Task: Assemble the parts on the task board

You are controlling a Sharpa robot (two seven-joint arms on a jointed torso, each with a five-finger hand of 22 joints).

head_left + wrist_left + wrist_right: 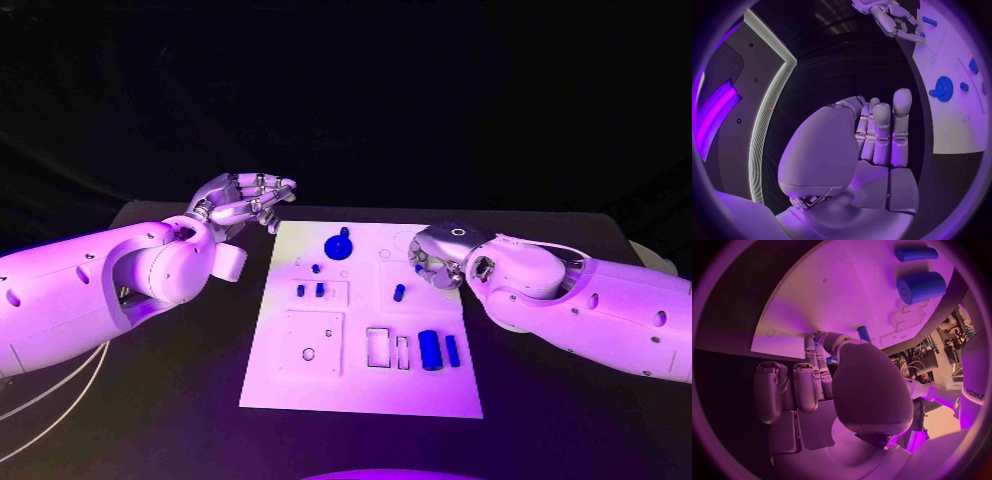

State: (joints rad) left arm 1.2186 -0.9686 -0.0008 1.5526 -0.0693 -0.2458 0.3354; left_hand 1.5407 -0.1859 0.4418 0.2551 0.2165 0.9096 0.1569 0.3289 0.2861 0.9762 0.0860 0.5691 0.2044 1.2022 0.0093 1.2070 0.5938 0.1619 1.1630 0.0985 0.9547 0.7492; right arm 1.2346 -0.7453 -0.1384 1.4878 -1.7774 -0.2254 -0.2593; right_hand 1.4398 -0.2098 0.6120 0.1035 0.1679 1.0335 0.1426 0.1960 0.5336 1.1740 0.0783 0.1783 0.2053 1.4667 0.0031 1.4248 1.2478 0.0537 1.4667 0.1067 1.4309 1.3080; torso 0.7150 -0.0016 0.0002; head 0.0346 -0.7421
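Head cam looks down from above at the task board (361, 330); both wrist cams sit close behind their hands, sharing that same board (954, 100) (848, 295).

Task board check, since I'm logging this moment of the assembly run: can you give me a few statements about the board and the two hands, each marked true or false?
1. The left hand hovers off the task board, beyond its far left corner. True.
2. The blue gear lies at the board's near edge. False: it sits near the far edge.
3. The right hand is over the board's right side. True.
4. The left hand holds the blue gear. False: it holds nothing, and the gear lies on the board.
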